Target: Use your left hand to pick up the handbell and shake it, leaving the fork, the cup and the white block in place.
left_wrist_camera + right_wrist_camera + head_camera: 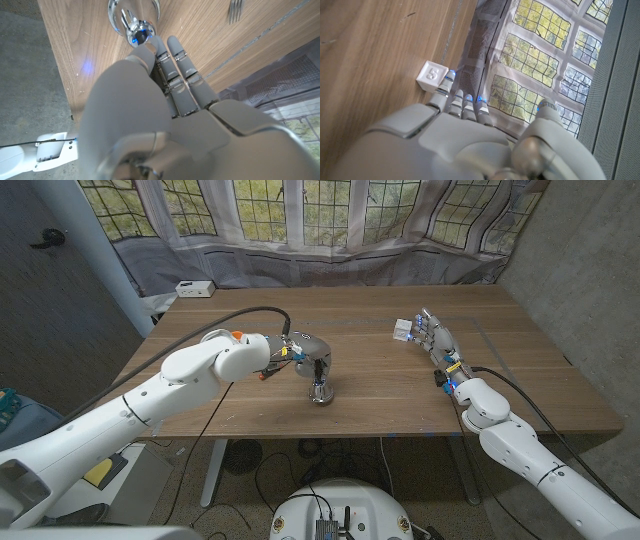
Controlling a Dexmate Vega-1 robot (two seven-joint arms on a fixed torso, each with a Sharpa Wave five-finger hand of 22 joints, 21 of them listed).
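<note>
Near the table (380, 395) front edge, left hand (308, 356) fingers (181, 60) touch the handbell (321, 390).

white block (432, 76) near the table's far side, 1 raised character on its upper face that reads as the letter S or the numeral 5, no other legible text or labels

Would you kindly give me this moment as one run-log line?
phase: grasping | left hand: at handbell, grip unclear | right hand: open beside white block | fork: on table
</note>
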